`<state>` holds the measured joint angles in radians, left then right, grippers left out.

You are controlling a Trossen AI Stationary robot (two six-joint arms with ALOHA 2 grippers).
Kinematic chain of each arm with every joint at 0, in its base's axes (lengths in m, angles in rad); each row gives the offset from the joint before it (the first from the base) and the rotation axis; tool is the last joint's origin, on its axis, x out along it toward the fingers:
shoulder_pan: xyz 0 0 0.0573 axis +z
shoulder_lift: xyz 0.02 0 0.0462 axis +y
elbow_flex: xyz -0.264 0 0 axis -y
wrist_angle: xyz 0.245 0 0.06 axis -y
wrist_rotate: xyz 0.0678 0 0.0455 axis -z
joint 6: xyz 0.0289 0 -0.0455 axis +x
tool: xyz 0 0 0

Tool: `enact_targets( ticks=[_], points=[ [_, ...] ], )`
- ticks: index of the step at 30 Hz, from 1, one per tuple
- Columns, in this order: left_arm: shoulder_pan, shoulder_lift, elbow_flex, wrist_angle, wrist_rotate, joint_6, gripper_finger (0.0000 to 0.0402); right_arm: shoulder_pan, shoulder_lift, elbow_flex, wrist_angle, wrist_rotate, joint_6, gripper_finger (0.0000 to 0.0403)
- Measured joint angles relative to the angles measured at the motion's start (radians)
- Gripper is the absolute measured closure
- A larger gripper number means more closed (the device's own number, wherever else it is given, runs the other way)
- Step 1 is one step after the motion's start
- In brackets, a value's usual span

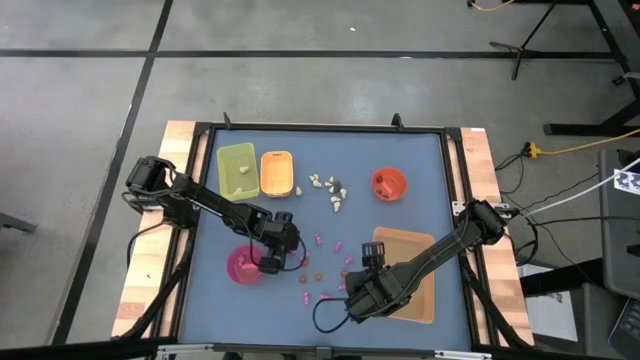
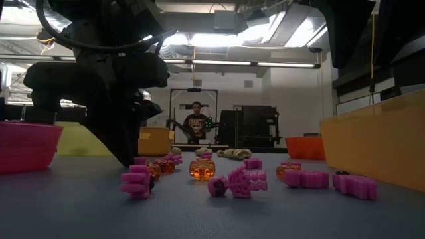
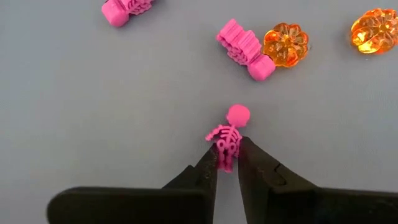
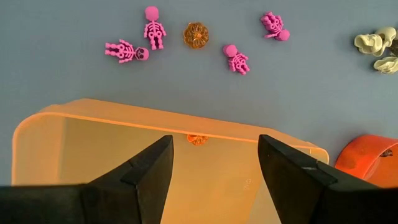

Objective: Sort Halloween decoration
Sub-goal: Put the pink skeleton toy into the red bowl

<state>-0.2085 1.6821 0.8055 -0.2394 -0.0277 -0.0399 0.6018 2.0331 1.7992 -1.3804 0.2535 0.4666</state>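
Tiny Halloween decorations lie on the blue table: pink skeletons (image 4: 126,51), amber pumpkins (image 3: 286,45) and cream pieces (image 1: 330,185). My left gripper (image 3: 227,163) stands next to the pink bowl (image 1: 243,265), slanting down, shut on one pink skeleton (image 3: 229,134) that lies flat on the table. My right gripper (image 4: 214,171) hangs open over the tan tray (image 4: 155,115), with nothing between its fingers. My left gripper pinches the skeleton's leg end (image 3: 226,155) between its two fingertips. The fingers come steeply from above. The ribcage and head (image 3: 238,115) stick out beyond the tips, and the skeleton lies on the table.
A green tray (image 1: 237,168) and an orange tray (image 1: 276,172) stand at the back left, and an orange-red bowl (image 1: 389,184) at the back right. Further skeletons (image 3: 245,48) and pumpkins (image 3: 373,30) lie close to the left fingers. A person (image 2: 196,123) stands beyond the table.
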Motion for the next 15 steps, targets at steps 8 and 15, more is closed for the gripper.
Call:
enact_targets(
  ticks=[8,15],
  points=[
    [0.001,-0.008,0.001,-0.004,-0.009,-0.001,0.0372,0.000,0.000,0.000,0.001,0.000,0.000,0.0169],
    [0.001,-0.014,0.062,-0.083,-0.014,-0.001,0.0372,0.000,0.000,0.000,0.003,0.000,0.000,0.0169]
  ],
)
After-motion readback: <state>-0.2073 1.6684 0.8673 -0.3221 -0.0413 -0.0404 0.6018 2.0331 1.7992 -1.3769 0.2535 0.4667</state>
